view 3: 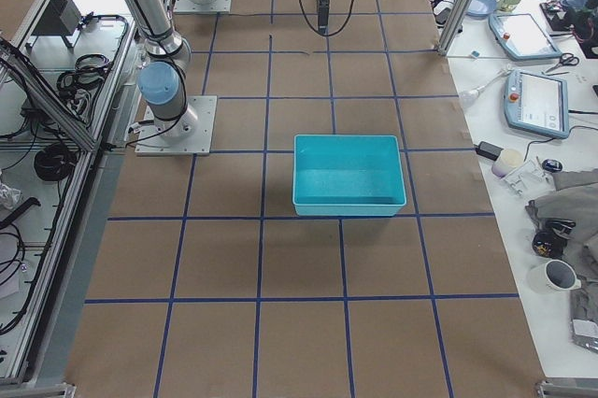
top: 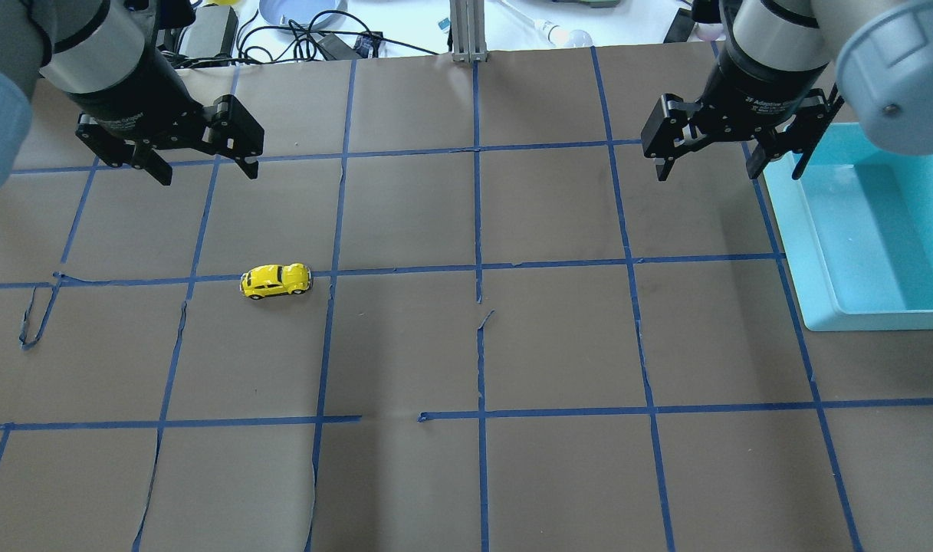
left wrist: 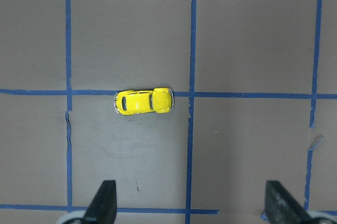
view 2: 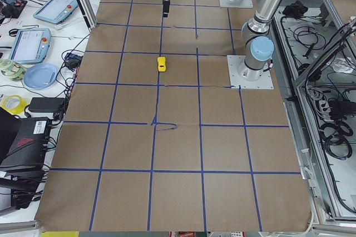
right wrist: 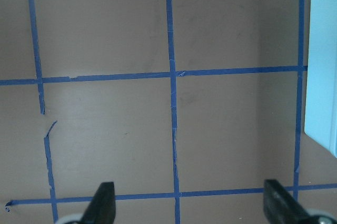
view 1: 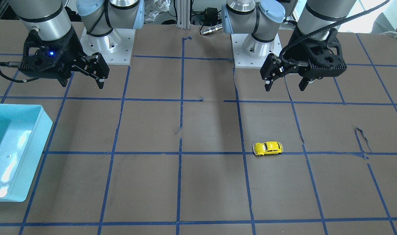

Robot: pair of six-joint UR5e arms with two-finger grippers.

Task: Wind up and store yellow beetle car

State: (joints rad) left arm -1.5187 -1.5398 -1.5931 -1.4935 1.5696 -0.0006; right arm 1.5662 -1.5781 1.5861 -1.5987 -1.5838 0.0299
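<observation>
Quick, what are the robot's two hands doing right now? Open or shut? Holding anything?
Left hand: open, holding nothing.
Right hand: open, holding nothing.

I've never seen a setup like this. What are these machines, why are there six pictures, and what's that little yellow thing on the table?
These are two robot arms bolted to one table, which is covered in brown paper crossed by blue tape lines. Six cameras catch the same moment. One faces the robot, one looks over its shoulders, two look along the table from its ends, and one rides on each wrist, looking down.

Each arm ends in two fingers for pinching things. The left arm's fingers and the right arm's fingers are both spread open above the table, holding nothing.

The yellow thing is a tiny beetle toy car. It stands on its wheels beside a tape line on the left arm's side. On the right arm's side sits a light blue bin.
</observation>
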